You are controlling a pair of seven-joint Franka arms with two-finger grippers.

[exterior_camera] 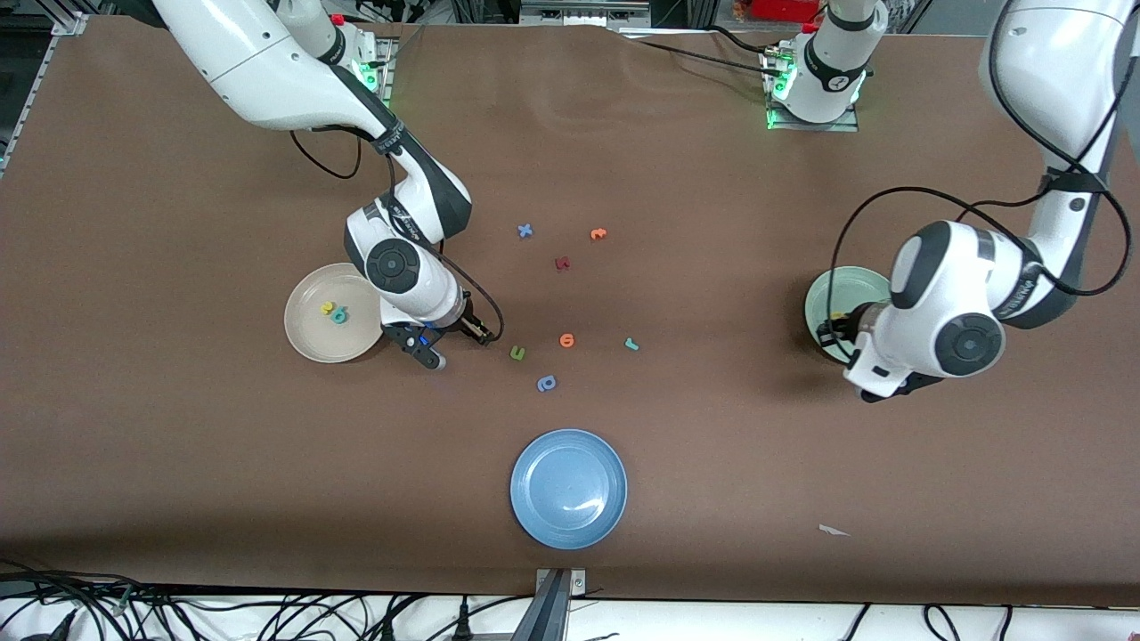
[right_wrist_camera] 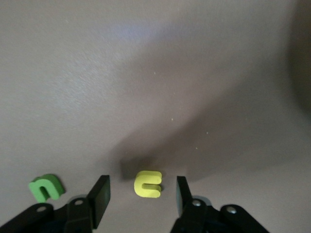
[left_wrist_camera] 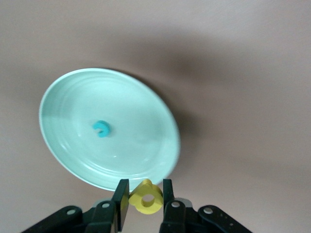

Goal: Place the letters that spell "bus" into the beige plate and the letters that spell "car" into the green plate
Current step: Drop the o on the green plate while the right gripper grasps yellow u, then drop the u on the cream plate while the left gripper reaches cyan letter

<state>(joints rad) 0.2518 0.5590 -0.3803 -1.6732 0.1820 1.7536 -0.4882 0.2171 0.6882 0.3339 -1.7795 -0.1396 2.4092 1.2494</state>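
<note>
1. Hovering low beside the beige plate (exterior_camera: 333,312), the right gripper (right_wrist_camera: 141,194) has its fingers spread with the yellow u (right_wrist_camera: 147,184) lying on the table between them, neither pad touching it.
2. Only the right wrist view gives that away; from the front the yellow u is hidden under the right arm's hand, and just the green u-like letter (exterior_camera: 517,353) shows, near the gripper.
3. The left gripper (left_wrist_camera: 145,196) hangs over the edge of the green plate (exterior_camera: 824,298), fingers pinched on the yellow a (left_wrist_camera: 146,196).
4. The left wrist view alone shows the teal c (left_wrist_camera: 101,128) lying inside the green plate; from the front, the arm covers most of that plate.
5. In the beige plate sit the yellow s (exterior_camera: 328,308) and the teal b (exterior_camera: 339,315), touching each other.
6. The teal r (exterior_camera: 631,344) lies on bare table, between the two arms, near an orange letter (exterior_camera: 567,340).
7. A blue plate (exterior_camera: 568,488) sits near the table edge closest to the front camera, with open brown table on either side of it.
</note>
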